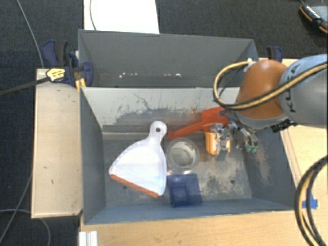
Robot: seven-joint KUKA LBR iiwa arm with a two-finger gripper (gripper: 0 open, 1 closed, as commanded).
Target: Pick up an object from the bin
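Note:
My gripper (224, 140) hangs low over the bin's right middle, under the arm's orange cover. A small orange-yellow piece (210, 143) lies right against its left side; whether it is held is unclear. A red-orange long-handled tool (190, 128) stretches from under the gripper toward the left. A round clear cup (182, 154) sits just left of the orange-yellow piece.
A white dustpan (142, 167) with an orange edge lies at the bin's front left, its handle pointing back. A dark blue block (183, 189) rests by the front wall. The arm comes in over the bin's right rim.

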